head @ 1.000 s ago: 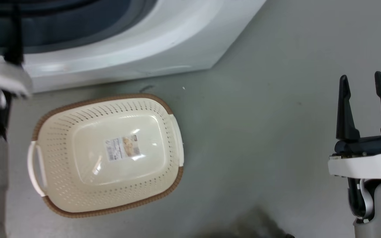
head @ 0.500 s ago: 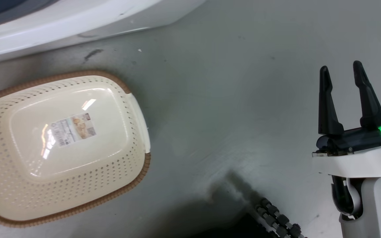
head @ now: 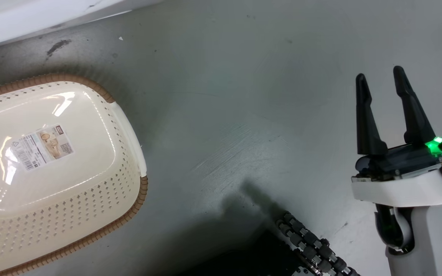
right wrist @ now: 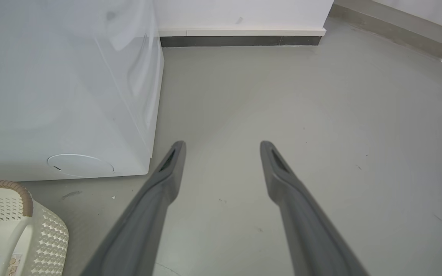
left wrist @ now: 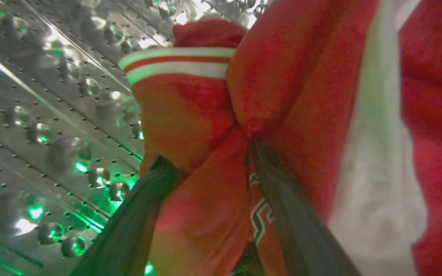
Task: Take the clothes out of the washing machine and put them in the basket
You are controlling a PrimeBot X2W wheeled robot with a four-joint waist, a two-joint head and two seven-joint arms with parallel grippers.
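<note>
1. Head view: the basket (head: 90, 207) lies on the grey floor (head: 225, 96) at the left, open side up, with nothing in it but a paper label (head: 42, 147) stuck to its bottom.
2. A strip of the washing machine (head: 33, 15) crosses the top left corner, and a dark scuff (head: 58, 46) marks the floor between it and the basket.
3. The right gripper (head: 379, 74) hangs at the right, well apart from the basket. Its 2 fingers are spread with bare floor between them, and a green light (head: 434, 145) glows at their base.
4. A black row of rollers (head: 313, 245) shows at the bottom edge.
5. Left wrist view: the left gripper (left wrist: 208, 153) is inside the perforated steel drum (left wrist: 52, 115). Its 2 fingers are open around a bunched fold of the clothes (left wrist: 282, 76).
6. The red fabric bulges between and around the fingers. A white-striped cuff (left wrist: 178, 65) sits above, and white lettering (left wrist: 259, 218) shows near the right finger.
7. Right wrist view: the right gripper (right wrist: 223, 145) is wide open and holds nothing, over bare floor.
8. The washing machine's white side, with a round cover (right wrist: 81, 165) low on it, stands at the left, and a corner of the basket shows at the lower left.
</note>
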